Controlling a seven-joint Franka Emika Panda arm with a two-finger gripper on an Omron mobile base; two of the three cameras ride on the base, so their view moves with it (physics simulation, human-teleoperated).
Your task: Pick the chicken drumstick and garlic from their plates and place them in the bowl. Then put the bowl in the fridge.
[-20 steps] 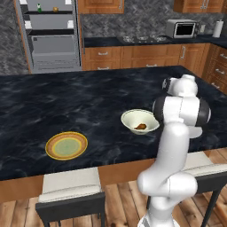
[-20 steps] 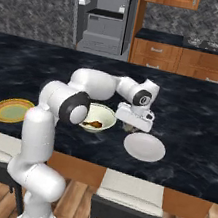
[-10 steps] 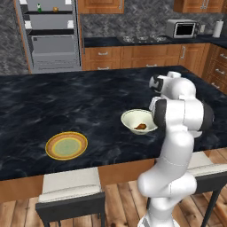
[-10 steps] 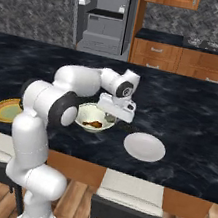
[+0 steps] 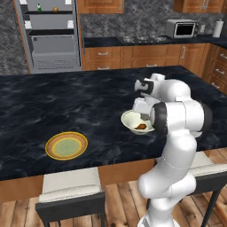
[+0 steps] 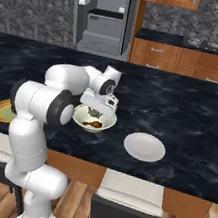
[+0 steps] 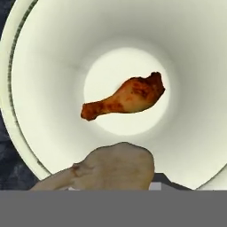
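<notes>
The claw (image 6: 96,112) hangs just over the round cream-white bowl (image 7: 53,80), jaws part closed around a pale beige garlic bulb (image 7: 116,167) at six o'clock in the hand view. The reddish-brown chicken drumstick (image 7: 123,98) already lies at the bowl's centre. Judged from this, dropping the garlic comes next; carrying the bowl to the tall grey fridge (image 5: 52,37), at twelve o'clock, remains.

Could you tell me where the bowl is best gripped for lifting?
Once the garlic is released, probably the rim of the bowl, from above, one finger inside, one outside: it stands upright, deep and wide. Stay clear of the chicken drumstick.
</notes>
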